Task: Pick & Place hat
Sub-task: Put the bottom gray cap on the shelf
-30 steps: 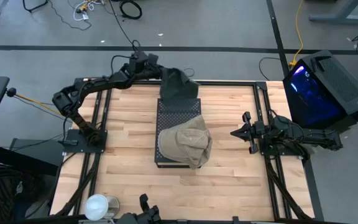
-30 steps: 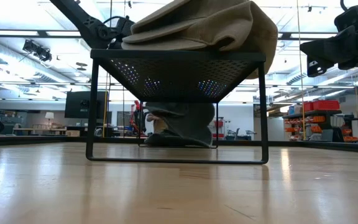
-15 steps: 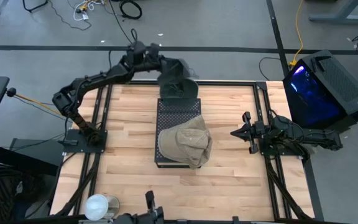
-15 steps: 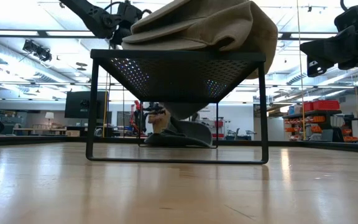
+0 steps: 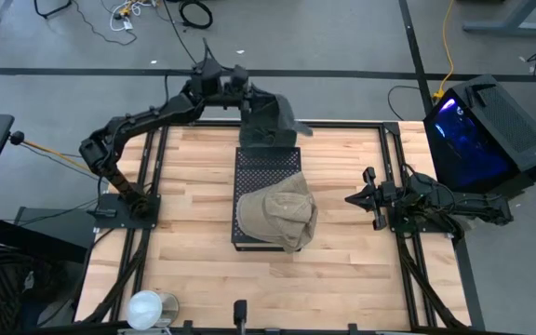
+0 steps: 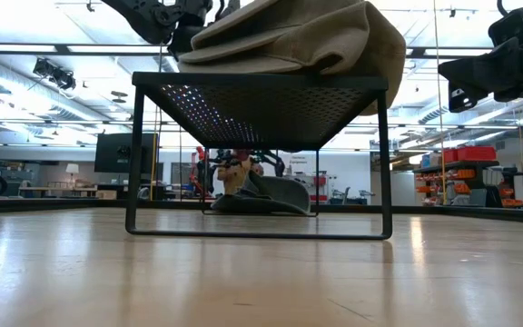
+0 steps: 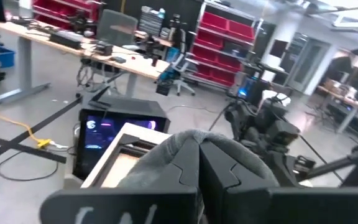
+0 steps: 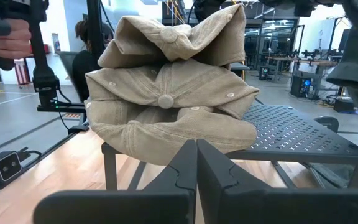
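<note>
Seen from above, the left gripper [image 5: 249,93] has its fingertips buried in the dark grey hat [image 5: 268,123] at the rack's [image 5: 268,167] 12 o'clock end; where they meet the fabric is concealed. In the left wrist view the same hat [image 7: 229,155] is blurred and wraps the finger ends. The tan hats [image 5: 279,214] cover the rack's 6 o'clock half. In the low view the tan pile [image 6: 298,36] is cut off at the frame's 12 o'clock edge, and the right gripper [image 6: 461,77] at 3 o'clock.

left gripper [image 5: 249,91] fingers closed, right gripper [image 5: 354,198] closed
</note>
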